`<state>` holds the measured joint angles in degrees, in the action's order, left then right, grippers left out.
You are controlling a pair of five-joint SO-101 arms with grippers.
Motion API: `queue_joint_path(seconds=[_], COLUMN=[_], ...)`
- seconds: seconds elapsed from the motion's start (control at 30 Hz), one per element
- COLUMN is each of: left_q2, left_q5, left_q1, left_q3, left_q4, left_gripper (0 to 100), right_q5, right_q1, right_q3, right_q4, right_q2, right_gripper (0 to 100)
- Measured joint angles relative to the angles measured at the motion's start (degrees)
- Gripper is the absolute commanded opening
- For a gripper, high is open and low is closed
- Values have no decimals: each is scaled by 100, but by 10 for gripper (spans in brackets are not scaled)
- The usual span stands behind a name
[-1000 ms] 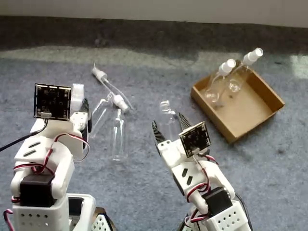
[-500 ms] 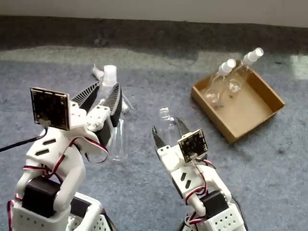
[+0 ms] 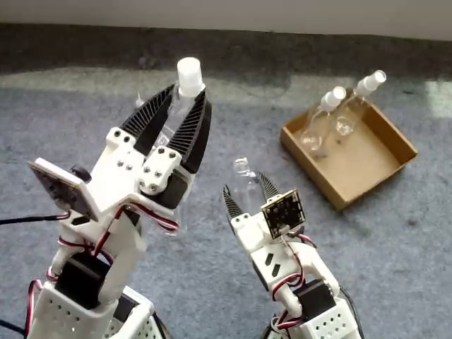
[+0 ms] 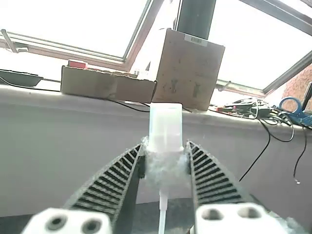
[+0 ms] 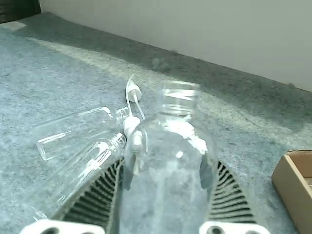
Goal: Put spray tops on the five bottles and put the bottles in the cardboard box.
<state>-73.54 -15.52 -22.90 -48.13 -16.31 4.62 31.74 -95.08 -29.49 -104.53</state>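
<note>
My left gripper (image 3: 187,90) is raised high above the carpet, shut on a white spray top (image 3: 189,70). The left wrist view has that spray top (image 4: 165,124) pinched between the ribbed fingers (image 4: 114,183), its thin tube hanging down. My right gripper (image 3: 244,183) sits low at the centre, shut on a clear uncapped bottle (image 3: 242,168). Seen from the right wrist, the bottle (image 5: 170,141) lies between the jaws with its open neck pointing away. The cardboard box (image 3: 361,161) at the right holds two capped bottles (image 3: 321,116) (image 3: 357,99).
Two more clear bottles (image 5: 73,131) (image 5: 90,158) lie side by side on the grey carpet beyond the right gripper, with loose spray tops (image 5: 132,92) beside them. A corner of the box (image 5: 297,180) is close by. A wall runs along the far edge.
The left arm has lifted off the carpet and swung up toward the centre with the spray top in its gripper. The right arm with its bottle has hardly moved.
</note>
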Motion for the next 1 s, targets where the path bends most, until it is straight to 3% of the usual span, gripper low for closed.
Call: queue_joint_path(seconds=[0.23, 0.6, 1.0], left_q2=[-62, 0, 0], left_q5=[-1327, -1609, -1618], left_q1=[18, -501, -501], left_q3=[-35, -35, -35], left_q4=[413, 413, 677], left_gripper=[5, 5, 5], right_q5=[0, 0, 0], right_q1=[0, 0, 0], right_q3=[0, 308, 325], right_q4=[0, 0, 0], right_q2=[0, 0, 0], right_gripper=[124, 124, 124])
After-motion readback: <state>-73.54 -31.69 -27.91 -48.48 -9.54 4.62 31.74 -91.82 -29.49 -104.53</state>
